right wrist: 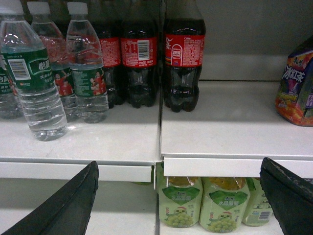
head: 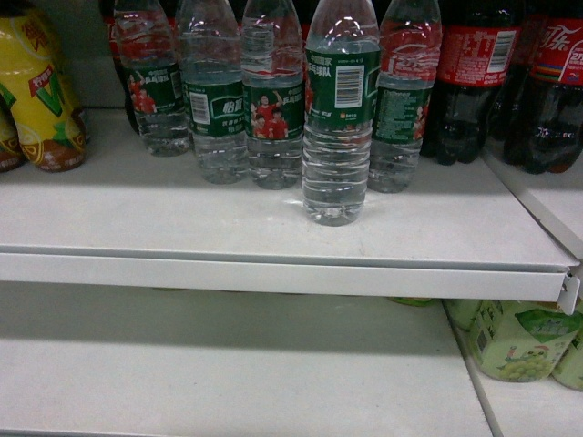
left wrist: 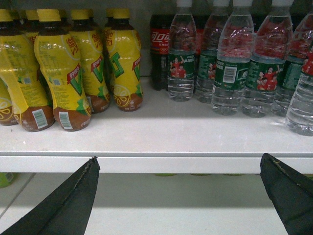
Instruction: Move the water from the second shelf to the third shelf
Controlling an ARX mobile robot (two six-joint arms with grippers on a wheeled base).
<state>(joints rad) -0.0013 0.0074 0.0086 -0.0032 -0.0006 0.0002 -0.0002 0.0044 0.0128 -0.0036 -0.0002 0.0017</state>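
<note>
Your left gripper (left wrist: 178, 196): spread wide, holding nothing | right gripper (right wrist: 178, 198): likewise | water bottle (head: 339, 109) upright near shelf (head: 273, 264) edge

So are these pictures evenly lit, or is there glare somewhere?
Head view: white highlights on the front water bottle, and the lower shelf sits in shadow. Left wrist view: sheen on the yellow bottles. Right wrist view: the cola bottles look dim and slightly soft.

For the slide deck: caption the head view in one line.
Front water bottle stands ahead of its row on the white shelf, cola bottles right, yellow drink bottles left; no gripper in view.
</note>
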